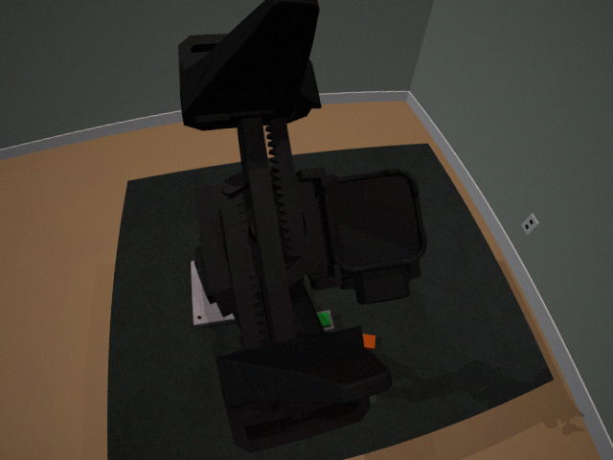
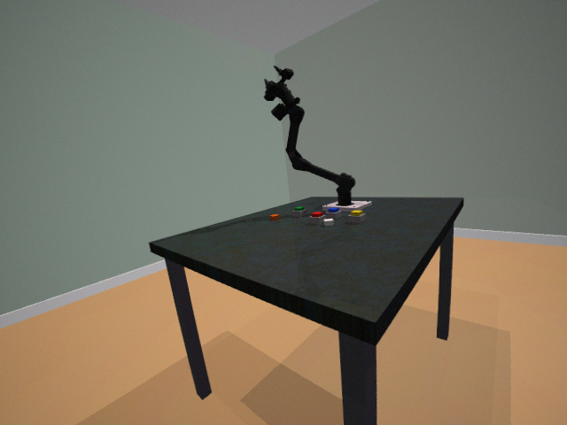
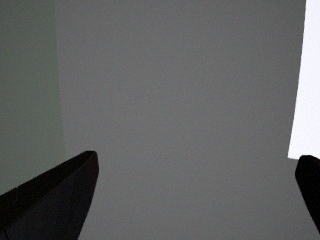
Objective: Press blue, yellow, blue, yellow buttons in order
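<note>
The blue button sits on a grey housing near the arm's base in the exterior view. The yellow button stands to its right in that view. Both caps look raised. Both are hidden behind the arm in the top view. My gripper is open and empty, high above the table and far from both buttons. Its fingers point upward, and the wrist view shows no button or block. In the top view the gripper fills the middle of the picture.
The red button and green button stand near the blue one. An orange block and a white block lie on the dark table. The wrist view shows a bright panel.
</note>
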`<action>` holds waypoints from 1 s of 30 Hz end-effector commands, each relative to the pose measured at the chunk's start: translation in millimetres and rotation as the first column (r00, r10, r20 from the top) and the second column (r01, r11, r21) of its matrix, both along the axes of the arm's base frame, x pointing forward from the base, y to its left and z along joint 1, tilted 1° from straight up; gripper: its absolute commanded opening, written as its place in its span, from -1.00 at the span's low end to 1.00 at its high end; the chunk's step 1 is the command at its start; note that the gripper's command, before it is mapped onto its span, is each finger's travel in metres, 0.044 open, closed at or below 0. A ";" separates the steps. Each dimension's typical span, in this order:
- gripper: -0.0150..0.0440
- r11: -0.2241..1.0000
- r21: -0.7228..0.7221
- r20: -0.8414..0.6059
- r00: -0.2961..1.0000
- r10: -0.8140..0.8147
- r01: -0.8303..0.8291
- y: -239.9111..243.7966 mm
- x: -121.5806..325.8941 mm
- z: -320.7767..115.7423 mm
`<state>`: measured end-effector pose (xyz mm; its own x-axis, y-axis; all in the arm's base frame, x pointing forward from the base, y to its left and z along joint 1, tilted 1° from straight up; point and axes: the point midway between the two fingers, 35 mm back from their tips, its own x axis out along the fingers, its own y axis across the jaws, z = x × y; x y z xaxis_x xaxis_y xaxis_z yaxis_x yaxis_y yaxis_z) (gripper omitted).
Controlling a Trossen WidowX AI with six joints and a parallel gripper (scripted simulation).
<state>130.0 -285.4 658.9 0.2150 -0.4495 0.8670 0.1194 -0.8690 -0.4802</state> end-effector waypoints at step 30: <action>0.86 -0.179 -0.690 0.700 0.584 -0.411 0.701 428.1 -99.8 -37.3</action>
<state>13.1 93.7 654.1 0.0900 0.6503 0.7543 -0.6770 -0.5155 0.5252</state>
